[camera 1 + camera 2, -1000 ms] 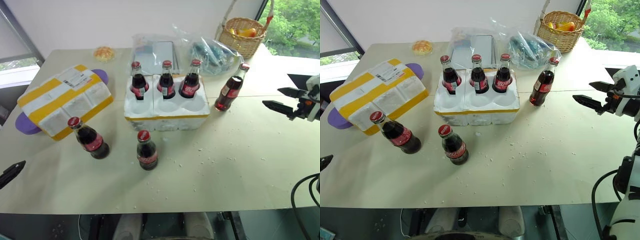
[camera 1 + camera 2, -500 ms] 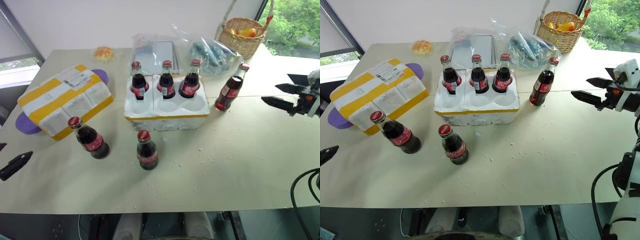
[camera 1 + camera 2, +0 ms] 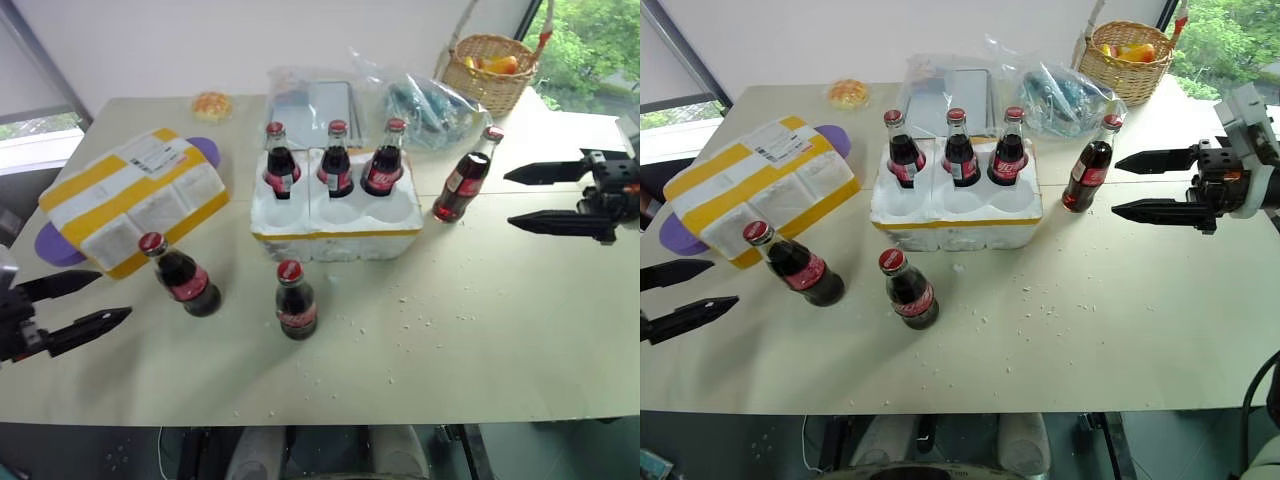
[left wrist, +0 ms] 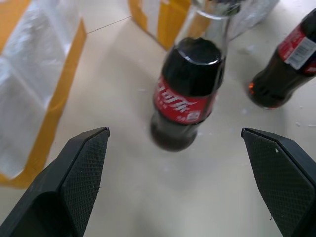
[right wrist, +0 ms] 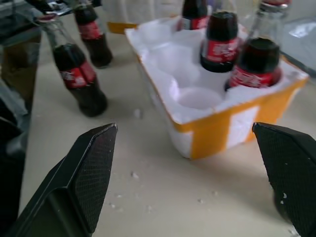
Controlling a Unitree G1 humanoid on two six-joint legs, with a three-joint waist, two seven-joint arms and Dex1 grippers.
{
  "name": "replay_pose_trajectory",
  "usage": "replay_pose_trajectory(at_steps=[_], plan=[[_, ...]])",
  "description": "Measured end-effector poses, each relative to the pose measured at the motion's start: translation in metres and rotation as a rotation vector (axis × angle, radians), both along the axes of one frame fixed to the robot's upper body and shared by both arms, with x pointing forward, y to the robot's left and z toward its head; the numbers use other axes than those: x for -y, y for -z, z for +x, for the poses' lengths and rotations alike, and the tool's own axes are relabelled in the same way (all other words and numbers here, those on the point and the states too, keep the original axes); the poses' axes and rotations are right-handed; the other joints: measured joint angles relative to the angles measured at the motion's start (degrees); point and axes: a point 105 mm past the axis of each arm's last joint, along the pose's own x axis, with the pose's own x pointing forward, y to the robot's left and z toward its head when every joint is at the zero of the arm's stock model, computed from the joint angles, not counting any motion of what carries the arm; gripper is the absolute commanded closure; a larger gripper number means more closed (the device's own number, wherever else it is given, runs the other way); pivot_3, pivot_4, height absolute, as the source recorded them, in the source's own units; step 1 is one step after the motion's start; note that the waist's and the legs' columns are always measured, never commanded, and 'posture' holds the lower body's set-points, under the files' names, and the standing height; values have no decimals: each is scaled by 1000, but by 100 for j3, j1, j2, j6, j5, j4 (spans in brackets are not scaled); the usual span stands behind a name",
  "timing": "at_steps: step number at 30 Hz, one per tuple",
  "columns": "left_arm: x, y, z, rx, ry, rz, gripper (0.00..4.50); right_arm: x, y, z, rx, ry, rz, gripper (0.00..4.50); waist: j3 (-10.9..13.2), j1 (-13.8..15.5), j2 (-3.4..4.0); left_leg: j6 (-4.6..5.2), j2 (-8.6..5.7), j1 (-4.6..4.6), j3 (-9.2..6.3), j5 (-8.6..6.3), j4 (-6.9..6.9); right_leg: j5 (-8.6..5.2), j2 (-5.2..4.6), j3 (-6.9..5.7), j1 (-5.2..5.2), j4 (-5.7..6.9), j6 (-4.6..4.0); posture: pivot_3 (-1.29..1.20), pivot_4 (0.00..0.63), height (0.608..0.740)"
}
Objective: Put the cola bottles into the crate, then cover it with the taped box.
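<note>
I see three cola bottles [image 3: 335, 158] seated in the crate's [image 3: 336, 228] far wells; three stand on the table [image 3: 480, 330] at its 3, 6 and 8 o'clock. The taped box [image 3: 132, 199] lies at its 9 o'clock. My left gripper [image 3: 88, 302] and right gripper [image 3: 530, 198] both hang spread, empty.

Table with crate [image 3: 335, 228], cola bottles, taped box [image 3: 130, 198]

Crate held three cola bottles [image 3: 334, 160] in its far wells; three stood loose on the table [image 3: 480, 330]. Left gripper [image 3: 78, 303] and right gripper [image 3: 545, 198] hovered spread, empty. Wicker basket [image 3: 493, 70] sat at the far corner.
</note>
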Motion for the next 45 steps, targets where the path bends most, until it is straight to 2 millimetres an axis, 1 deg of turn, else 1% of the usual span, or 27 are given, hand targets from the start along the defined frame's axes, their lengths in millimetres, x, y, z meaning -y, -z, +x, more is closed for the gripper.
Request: replay_pose_trajectory(at_steps=[4,9,13,16,22,27,29,30,31,32,38,40,42,45], plan=[[14,12,14,-15,69,7,23,-26,-6,-19,-14,-113,3,0,-1,39,-5,0,5,-1,31,0,5,3,0,19,-5,-1,4,0,150,737],[24,24,33,-1,111,52,23,-43,-5,-27,-36,-147,24,0,0,99,-8,4,3,-3,58,-2,3,20,0,43,-19,-5,33,0,150,737],[31,32,47,12,123,57,23,-51,-4,-28,-49,-147,49,0,0,165,-8,6,3,-3,62,-2,6,24,2,47,-21,-4,40,0,150,737],[36,37,52,12,134,51,23,-54,-6,-30,-45,-146,54,0,0,174,-11,6,1,-3,64,-2,9,26,0,49,-19,-4,42,0,150,737],[48,40,63,25,152,20,23,-56,-5,-29,-46,-132,67,0,-1,177,-13,6,2,-3,64,-1,12,29,2,50,-18,-4,46,0,150,737],[59,49,67,8,174,-6,23,-59,-4,-29,-46,-133,76,0,0,168,-15,7,1,-3,66,-1,12,32,2,51,-19,-4,49,0,150,737],[61,49,68,9,179,-13,552,-59,-3,-28,-45,-128,79,0,0,170,-15,7,1,-3,65,-1,11,32,2,51,-19,-4,50,0,150,737],[61,49,67,7,180,-15,898,-59,-3,-28,-45,-127,80,0,0,170,-15,7,1,-3,65,-1,12,32,2,51,-19,-4,50,0,150,737],[61,48,68,7,180,-17,1401,-59,-3,-28,-44,-126,82,0,0,171,-15,7,2,-3,65,-1,12,32,2,51,-19,-4,50,0,150,737],[61,48,68,7,177,-17,1689,-60,-3,-27,-43,-125,84,0,0,172,-15,7,1,-3,65,-1,12,32,2,51,-18,-4,50,0,150,737],[61,47,69,-8,174,-28,1650,-64,-2,-29,-39,-135,81,0,0,176,-15,7,1,-3,65,-1,12,32,1,51,-18,-6,50,0,150,737],[62,44,69,-37,179,-48,1650,-65,-1,-28,-42,-133,87,0,3,175,-21,7,1,-5,64,-1,12,32,2,51,-19,-6,50,0,150,737],[66,36,69,-60,202,-80,1650,-66,1,-28,-42,-134,88,0,7,174,-28,7,1,-6,63,-1,13,32,3,51,-19,-5,50,0,150,737],[74,8,73,-49,254,-113,1650,-67,3,-29,-45,-136,88,0,15,182,-43,7,0,-7,61,-1,15,33,5,51,-17,-5,53,0,150,737]])
